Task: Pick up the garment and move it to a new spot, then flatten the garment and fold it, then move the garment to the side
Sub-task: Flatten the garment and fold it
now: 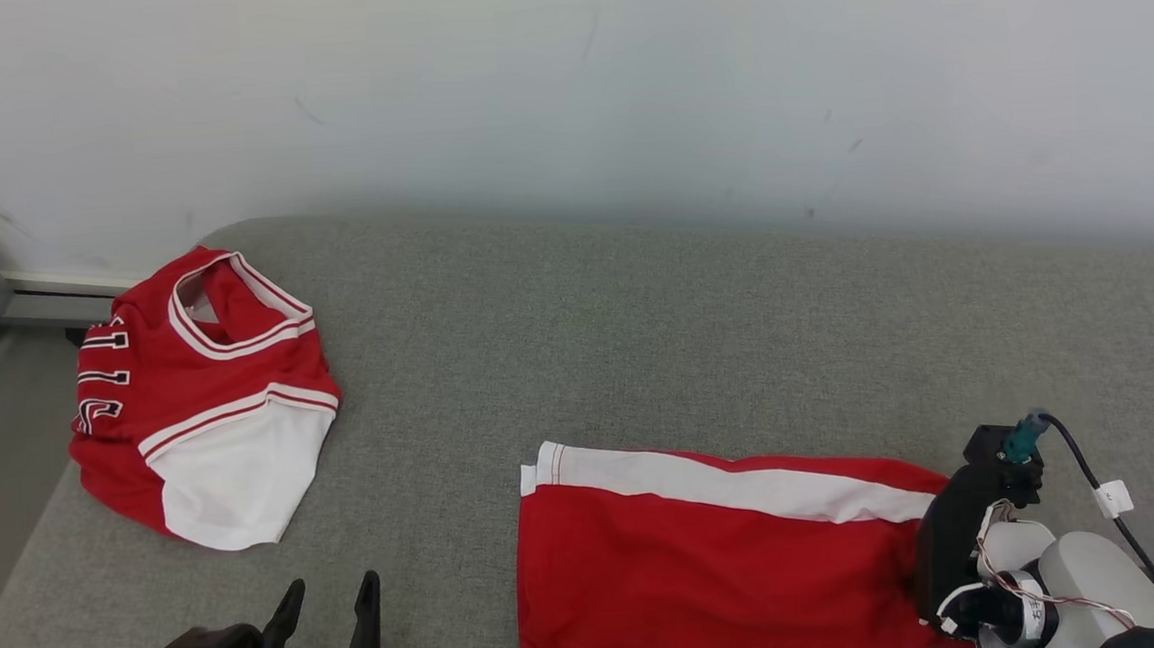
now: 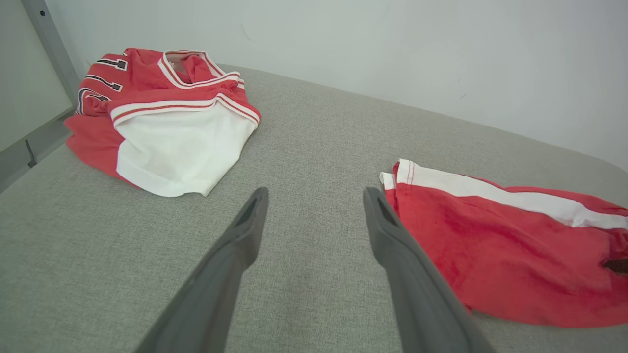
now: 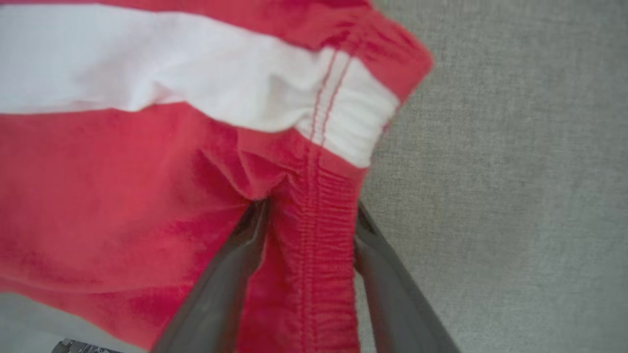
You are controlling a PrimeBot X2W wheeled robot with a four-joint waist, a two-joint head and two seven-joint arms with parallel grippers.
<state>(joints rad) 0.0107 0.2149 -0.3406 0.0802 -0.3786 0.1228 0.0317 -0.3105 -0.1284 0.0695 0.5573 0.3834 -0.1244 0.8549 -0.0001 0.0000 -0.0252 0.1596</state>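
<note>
Dark fingers of the right hand (image 3: 309, 215) sit either side of the red elastic waistband (image 3: 319, 274) of the shorts (image 3: 122, 196), set fairly wide, and the gathered band fills the gap. Can't tell whether it is truly pinched yet.

Likely step: straightening or shifting the shorts. To do it well:
- Bite deep on the waistband seam, taking both layers and not just the top one.
- Close fully before moving.
- Move gently so the legs stay flat on the grey fabric surface (image 1: 638, 340).

In the head view the shorts lie lower centre to lower right, white stripe (image 1: 737, 484) along their upper edge, waistband end under the right hand at the right.

The left hand (image 2: 314, 196) is wide apart and holds nothing, hovering over bare fabric at lower left, just beside the leg hem. It is well placed to take a second corner for flattening.

A red and white jersey (image 1: 201, 397) lies bunched at the left, well apart from the shorts.

Writing: black white-edged lettering (image 1: 104, 378) on the jersey's left edge is sideways and partly folded under, so not readable. A white tag (image 1: 1112, 499) on the right arm's cable is too small to read.
</note>
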